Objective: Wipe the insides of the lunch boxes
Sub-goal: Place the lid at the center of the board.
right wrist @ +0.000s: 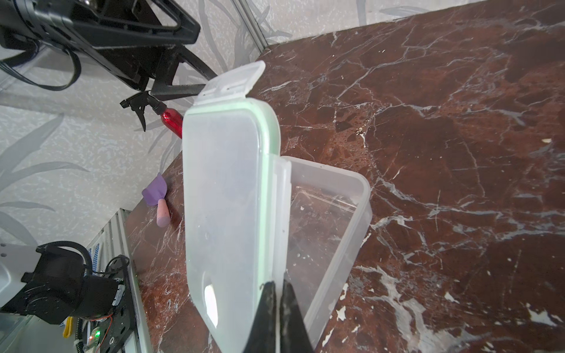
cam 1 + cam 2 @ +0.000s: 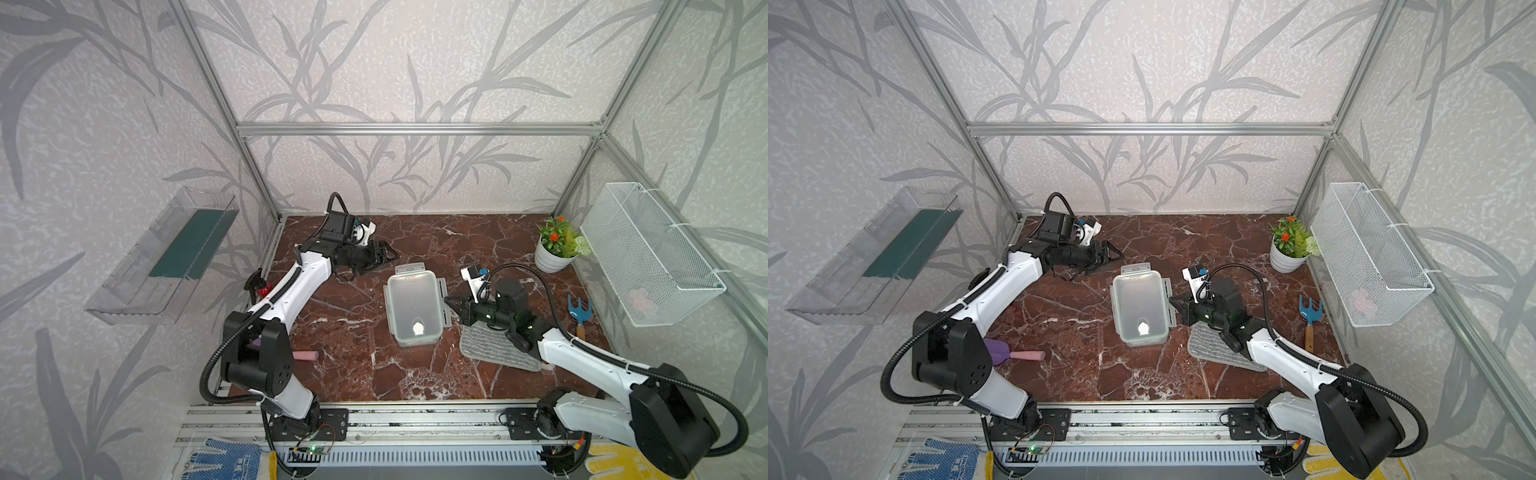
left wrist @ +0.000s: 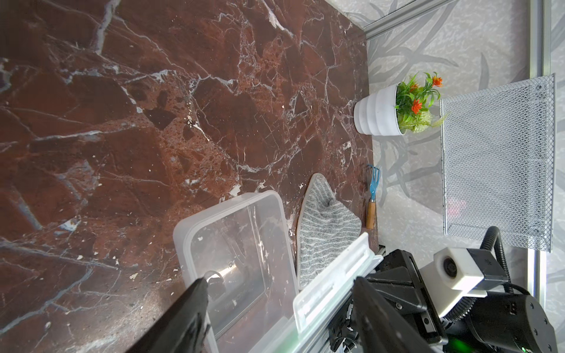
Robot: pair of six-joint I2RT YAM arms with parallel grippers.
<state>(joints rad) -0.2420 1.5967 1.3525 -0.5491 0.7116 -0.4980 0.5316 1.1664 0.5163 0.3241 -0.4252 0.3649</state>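
The brown marble table (image 2: 353, 374) filled the floor of the cell. On the wall at 3 o'clock hung the white wire-mesh basket (image 2: 648, 257), with a blurred pink thing (image 2: 642, 297) at its near end. On the wall at 9 o'clock sat the long clear acrylic tray (image 2: 137, 291), a dark green strip (image 2: 191, 245) lying along it.

The lunch box (image 1: 363, 195) stood at the table's centre, long axis from 12 to 6 o'clock. In the right wrist view the marble showed through its floor. Its lid (image 2: 411, 299) was tilted over it, one long edge lifted off the rim, the white vent (image 2: 417, 329) at the 6 o'clock end. A white pot (image 2: 550, 259) holding green leaves and orange flowers stood at 2 o'clock.

The right gripper (image 2: 451, 301) was pinched narrow on the lid's 3 o'clock edge. The left gripper (image 2: 388, 252) hung at 11 o'clock of the box, claw wide, gripping nothing. A grey striped cloth (image 2: 490, 349) lay at 4 o'clock.
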